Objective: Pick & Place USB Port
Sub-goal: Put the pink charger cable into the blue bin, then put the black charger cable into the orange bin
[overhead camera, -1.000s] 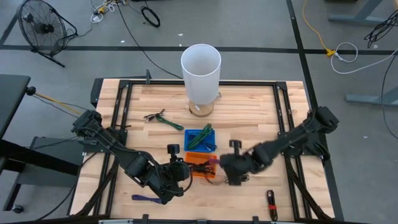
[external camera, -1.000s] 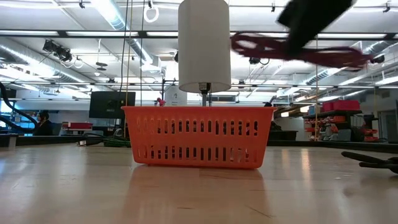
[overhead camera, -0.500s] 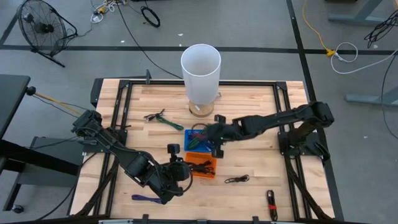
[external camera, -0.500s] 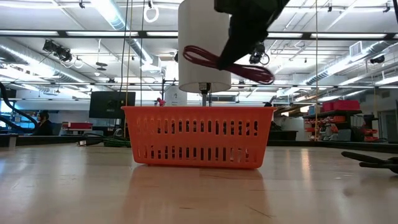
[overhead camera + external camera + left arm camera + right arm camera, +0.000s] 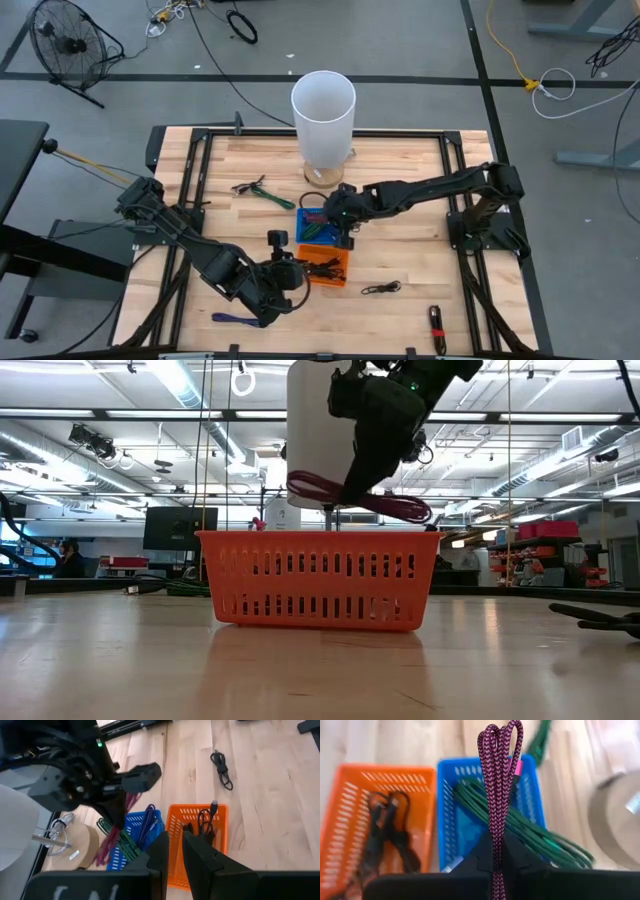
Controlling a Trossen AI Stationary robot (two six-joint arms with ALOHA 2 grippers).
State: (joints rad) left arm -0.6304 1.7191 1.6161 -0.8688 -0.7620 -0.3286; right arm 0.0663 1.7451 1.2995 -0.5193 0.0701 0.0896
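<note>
On the left, we see the left gripper (image 5: 283,277) parked high over the near side of the table (image 5: 420,190), just beside the orange basket (image 5: 328,268), which holds black cables (image 5: 385,837). In the left wrist view its fingers (image 5: 200,857) sit close together, slightly open, holding nothing.

Moving right, the right gripper (image 5: 338,214) has swept in from the near right of the table within the last second. It now hangs over the blue basket (image 5: 318,224), which holds green cables (image 5: 520,827). Its fingers grasp the folded purple cable (image 5: 499,785), clear of both baskets.

We judge transport complete; lowering and release into the blue basket remain. A loose black cable (image 5: 381,289) and another tool-like item (image 5: 437,325) lie farther right.
</note>
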